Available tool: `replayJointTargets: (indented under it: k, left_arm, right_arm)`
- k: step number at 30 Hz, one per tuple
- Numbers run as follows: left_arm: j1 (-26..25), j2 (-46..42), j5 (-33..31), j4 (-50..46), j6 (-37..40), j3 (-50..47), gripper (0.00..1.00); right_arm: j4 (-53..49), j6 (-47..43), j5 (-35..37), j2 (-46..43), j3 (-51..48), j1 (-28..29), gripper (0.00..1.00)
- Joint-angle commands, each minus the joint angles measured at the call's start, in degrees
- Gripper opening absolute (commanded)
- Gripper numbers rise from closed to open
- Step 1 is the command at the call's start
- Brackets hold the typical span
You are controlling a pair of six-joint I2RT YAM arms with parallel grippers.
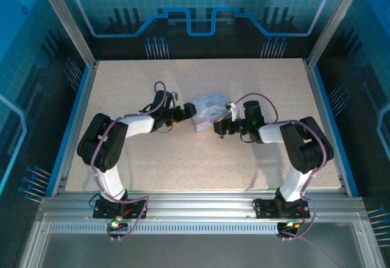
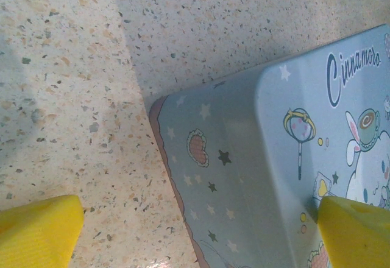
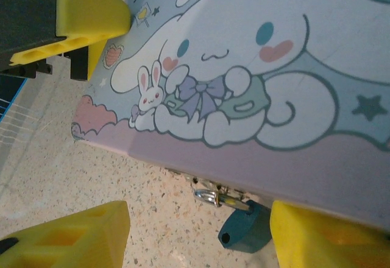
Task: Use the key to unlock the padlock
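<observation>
From above, a pale blue box [image 1: 207, 112] sits near the middle of a speckled beige table [image 1: 152, 164]. Its lid is down, so what is inside cannot be seen. The left gripper [image 1: 184, 111] is at the box's left end and the right gripper [image 1: 220, 128] is at its near right corner. Blue walls [image 1: 195, 12] printed with circuit lines close in the table, and a metal rail [image 1: 195, 207] runs along the near edge where both arms are bolted.

In the left wrist view, the two yellow fingers [image 2: 38, 231] stand well apart. One is over bare table and the other is over the cartoon-printed lid, with a rounded corner of the box between them.

In the right wrist view, this gripper's yellow fingers [image 3: 73, 237] are also spread wide and grip nothing. The teal padlock [image 3: 247, 231] hangs by its shackle from a small metal clasp [image 3: 213, 195] on the box's front edge, down against the table. It is just beside the right-hand finger; whether they touch cannot be told. A finger of the left gripper is over the left edge of the lid
</observation>
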Motion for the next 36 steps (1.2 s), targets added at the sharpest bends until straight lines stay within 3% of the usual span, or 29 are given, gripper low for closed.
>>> replayJointTargets:
  k: [1, 10, 22, 36]
  left_arm:
    - [-0.1, -0.4, 0.1, -5.0, 0.3, -1.8, 0.99]
    - [-0.2, -0.2, 0.2, -4.9, 0.2, -1.8, 0.99]
    - [-0.2, 0.0, 0.4, -4.3, 0.0, -2.0, 0.99]
    - [-0.2, 0.3, 0.2, -4.2, -0.1, -2.1, 0.99]
  right_arm:
    - [-0.7, -1.2, -0.7, 1.5, 1.6, 1.1, 0.61]
    - [-1.3, -1.1, -1.6, 2.8, 2.5, 2.2, 0.56]
    - [-1.6, -1.2, -1.8, 2.0, 1.3, 2.4, 0.37]
    - [-2.5, -2.1, -1.6, 1.8, -0.2, 2.4, 0.26]
